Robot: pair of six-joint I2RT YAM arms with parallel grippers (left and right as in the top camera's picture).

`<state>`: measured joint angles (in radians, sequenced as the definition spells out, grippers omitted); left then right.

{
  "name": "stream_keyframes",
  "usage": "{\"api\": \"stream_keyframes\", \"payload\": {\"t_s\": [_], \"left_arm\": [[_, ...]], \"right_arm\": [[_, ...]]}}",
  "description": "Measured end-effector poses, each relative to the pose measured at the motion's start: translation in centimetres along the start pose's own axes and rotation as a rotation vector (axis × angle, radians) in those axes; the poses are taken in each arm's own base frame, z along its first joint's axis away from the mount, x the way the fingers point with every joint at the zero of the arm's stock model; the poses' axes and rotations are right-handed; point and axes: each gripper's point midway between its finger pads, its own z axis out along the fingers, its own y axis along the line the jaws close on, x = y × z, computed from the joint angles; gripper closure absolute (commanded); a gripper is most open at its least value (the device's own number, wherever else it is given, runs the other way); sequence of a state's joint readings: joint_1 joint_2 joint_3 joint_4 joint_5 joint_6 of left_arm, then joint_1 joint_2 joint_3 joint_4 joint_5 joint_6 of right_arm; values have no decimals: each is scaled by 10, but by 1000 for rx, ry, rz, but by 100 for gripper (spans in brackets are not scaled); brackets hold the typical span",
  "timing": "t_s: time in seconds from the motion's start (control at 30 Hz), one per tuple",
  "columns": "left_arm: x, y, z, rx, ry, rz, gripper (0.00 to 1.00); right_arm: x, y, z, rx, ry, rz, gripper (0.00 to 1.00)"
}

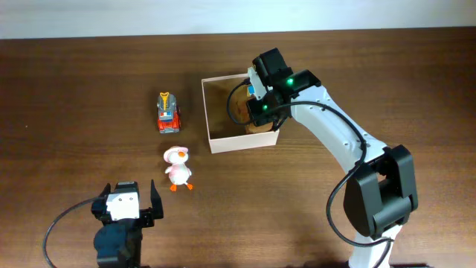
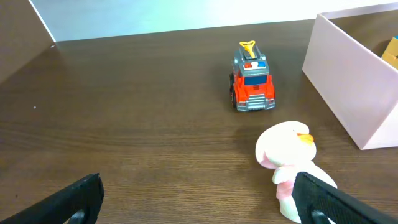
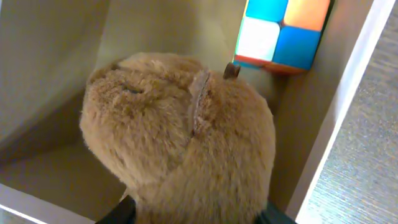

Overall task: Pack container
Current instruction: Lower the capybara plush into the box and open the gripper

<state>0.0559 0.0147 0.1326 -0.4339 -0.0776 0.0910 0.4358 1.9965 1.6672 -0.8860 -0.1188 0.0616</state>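
Right hand (image 1: 260, 113) grasping brown plush (image 3: 180, 143) inside container (image 1: 242, 141); left hand (image 1: 129, 190) released

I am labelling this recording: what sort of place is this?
Probably a robot lab bench: a left arm and right arm at a wooden table, a toy fire truck and toy duck beside a container holding a brown plush toy.

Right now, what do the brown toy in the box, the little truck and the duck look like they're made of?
Brown toy: plush fabric, fuzzy pile and a stitched seam. Truck: likely hard plastic, glossy red and grey moulded parts. Duck: smooth matte white, probably soft vinyl or rubber; cannot tell which.
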Motion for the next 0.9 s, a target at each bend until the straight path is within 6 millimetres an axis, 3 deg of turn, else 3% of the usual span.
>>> {"api": "stream_keyframes", "payload": {"t_s": [0.13,0.43,0.9], "left_arm": [[0,0,0,0,0,0,1],[0,0,0,0,0,0,1],[0,0,0,0,0,0,1]], "right_arm": [[3,0,0,0,11,-1,39],[4,0,0,1,18,-7,36],[4,0,0,1,18,-7,20]]}}
